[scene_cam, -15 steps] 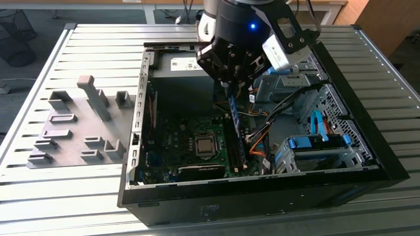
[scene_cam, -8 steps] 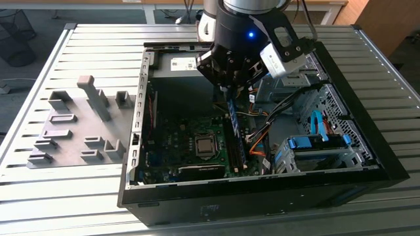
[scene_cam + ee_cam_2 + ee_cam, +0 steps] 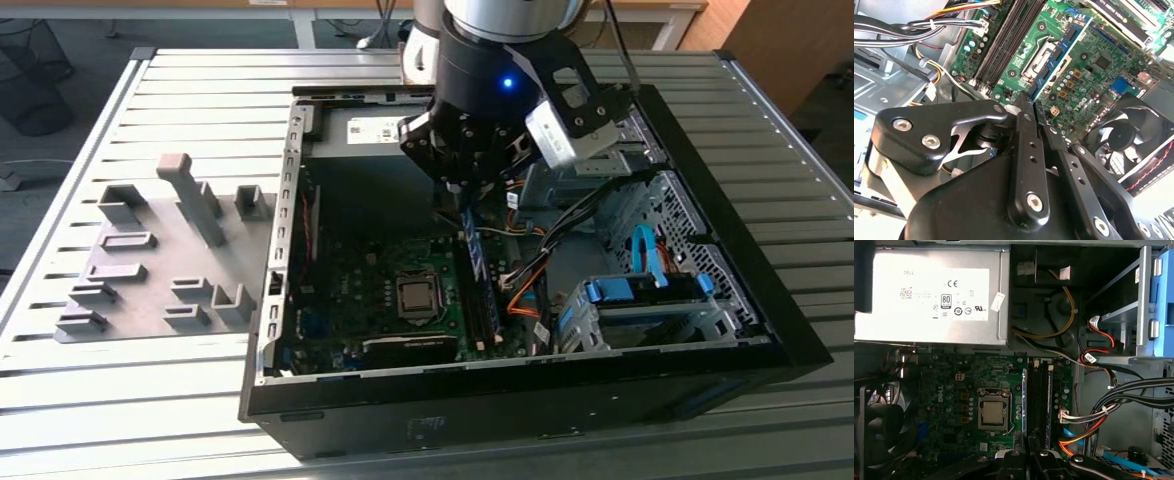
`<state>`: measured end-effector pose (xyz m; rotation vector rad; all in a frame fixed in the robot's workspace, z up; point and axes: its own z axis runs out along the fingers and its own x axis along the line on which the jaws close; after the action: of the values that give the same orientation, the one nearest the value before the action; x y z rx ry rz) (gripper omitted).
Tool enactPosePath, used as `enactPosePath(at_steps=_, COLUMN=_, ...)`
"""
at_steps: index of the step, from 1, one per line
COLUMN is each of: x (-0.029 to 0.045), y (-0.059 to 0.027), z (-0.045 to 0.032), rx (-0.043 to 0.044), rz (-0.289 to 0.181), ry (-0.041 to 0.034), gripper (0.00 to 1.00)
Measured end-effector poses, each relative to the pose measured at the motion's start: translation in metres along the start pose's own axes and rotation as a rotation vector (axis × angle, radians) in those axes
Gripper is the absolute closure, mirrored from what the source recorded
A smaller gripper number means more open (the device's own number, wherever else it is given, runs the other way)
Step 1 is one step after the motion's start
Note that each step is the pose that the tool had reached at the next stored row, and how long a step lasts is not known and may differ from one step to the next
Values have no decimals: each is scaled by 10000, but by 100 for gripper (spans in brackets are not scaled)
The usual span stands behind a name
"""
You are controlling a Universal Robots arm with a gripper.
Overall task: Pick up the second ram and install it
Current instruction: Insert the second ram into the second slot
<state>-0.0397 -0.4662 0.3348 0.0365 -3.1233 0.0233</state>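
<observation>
My gripper point(image 3: 467, 195) hangs inside the open computer case point(image 3: 280, 300), shut on the second ram point(image 3: 473, 250). The ram is a thin bluish-green stick held on edge, reaching from the fingers down toward the motherboard point(image 3: 374, 280). In the second wrist view the black fingers point(image 3: 1024, 145) pinch the ram point(image 3: 1064, 50), which stretches out over the board. In the first wrist view the ram point(image 3: 1024, 405) shows as a thin blue line just beside the dark memory slots point(image 3: 1038, 400), with the gripper point(image 3: 1027, 452) at its end. I cannot tell whether it touches a slot.
The processor socket point(image 3: 418, 297) lies beside the slots. A power supply point(image 3: 929, 295) fills the case's far end, and a fan point(image 3: 1124, 140) sits at one wall. Cable bundles point(image 3: 527, 270) and a drive cage with blue brackets point(image 3: 641, 295) are at the exterior view's right. Grey holder blocks point(image 3: 160, 250) stand outside, left.
</observation>
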Motion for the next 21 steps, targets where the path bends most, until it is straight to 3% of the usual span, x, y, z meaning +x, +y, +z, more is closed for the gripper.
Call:
enactPosePath(at_steps=7, x=-5, y=-8, z=23, rx=-2, rz=-1, ry=-1, gripper=86)
enactPosePath(at_steps=13, x=-59, y=-21, z=127, rx=-2, rz=35, ry=0, gripper=86)
enactPosePath(at_steps=21, x=-78, y=-21, z=272, rx=-4, rz=119, ry=2, gripper=86)
